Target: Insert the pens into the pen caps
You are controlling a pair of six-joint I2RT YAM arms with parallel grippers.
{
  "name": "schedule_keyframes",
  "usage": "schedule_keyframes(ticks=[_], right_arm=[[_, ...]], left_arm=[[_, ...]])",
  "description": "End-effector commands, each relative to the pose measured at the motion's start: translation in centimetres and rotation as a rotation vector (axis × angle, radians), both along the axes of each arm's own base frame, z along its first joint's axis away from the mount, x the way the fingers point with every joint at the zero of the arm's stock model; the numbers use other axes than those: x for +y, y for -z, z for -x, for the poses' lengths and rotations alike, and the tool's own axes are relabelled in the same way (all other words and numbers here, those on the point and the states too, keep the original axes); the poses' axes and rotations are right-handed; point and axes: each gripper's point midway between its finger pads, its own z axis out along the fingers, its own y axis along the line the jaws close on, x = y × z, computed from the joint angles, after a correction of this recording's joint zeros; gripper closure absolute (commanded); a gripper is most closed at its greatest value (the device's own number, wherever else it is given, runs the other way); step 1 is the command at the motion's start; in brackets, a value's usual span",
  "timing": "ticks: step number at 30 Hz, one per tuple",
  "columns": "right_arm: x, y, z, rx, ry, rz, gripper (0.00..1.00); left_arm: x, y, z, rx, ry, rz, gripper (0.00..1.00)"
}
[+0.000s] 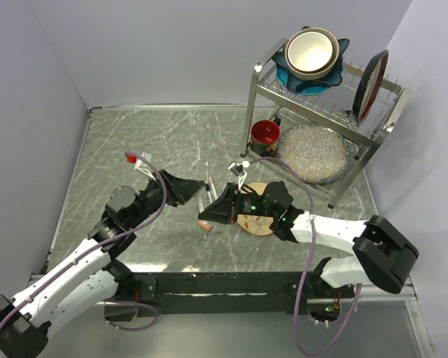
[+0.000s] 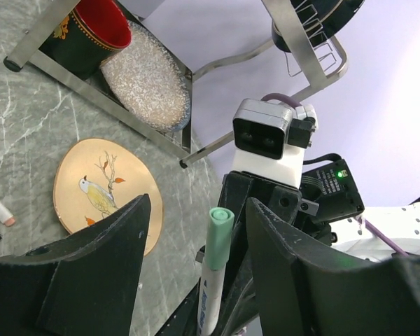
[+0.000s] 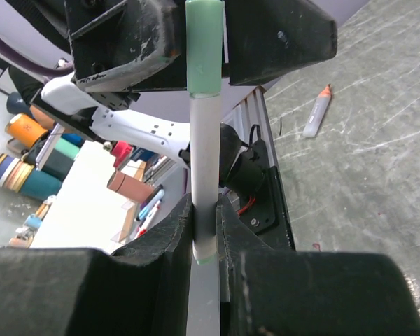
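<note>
Pen (image 3: pixel 203 168), white barrel, green cap (image 2: pixel 219 234) on its far end: pinched low on the barrel by right gripper (image 3: pixel 204 218), jaws narrow and tight, held clear of the table (image 1: pixel 134 142). Left gripper (image 2: pixel 199 204): jaws spread wide, flanking the cap without touching (gaps show on both sides). Hazards, as judged: cap possibly not fully seated; a finger clipping it on withdrawal could lever the pen askew or knock the cap loose.

1. The left end effector (image 1: pixel 195 195) is extended rightward from its arm, with the jaws set apart.
2. The right end effector (image 1: pixel 207 216) is pointed leftward, close against it, jaws clamped on a pen (image 3: pixel 203 175).
</note>
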Motion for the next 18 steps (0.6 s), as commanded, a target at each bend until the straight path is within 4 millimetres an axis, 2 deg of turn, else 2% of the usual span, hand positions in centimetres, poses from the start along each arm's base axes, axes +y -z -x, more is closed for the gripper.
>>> schedule_keyframes(ticks=[1, 13, 16, 18], right_arm=[[-0.4, -2.04, 0.99, -0.065, -0.021, -0.06, 1.0], [-0.23, -2.01, 1.23, -0.063, -0.023, -0.055, 1.0], [-0.13, -1.99, 1.37, -0.064, -0.029, -0.052, 1.0], [-0.09, -2.03, 1.39, -0.062, -0.029, -0.053, 1.0]], left_arm=[[0.21, -3.13, 0.2, -0.082, -0.003, 0.026, 0.4], [0.79, -3.92, 0.61, -0.107, -0.016, 0.021, 0.4], [0.88, -3.9, 0.67, -0.11, -0.018, 0.02, 0.46], [0.81, -3.78, 0.8, -0.111, -0.01, 0.02, 0.56]])
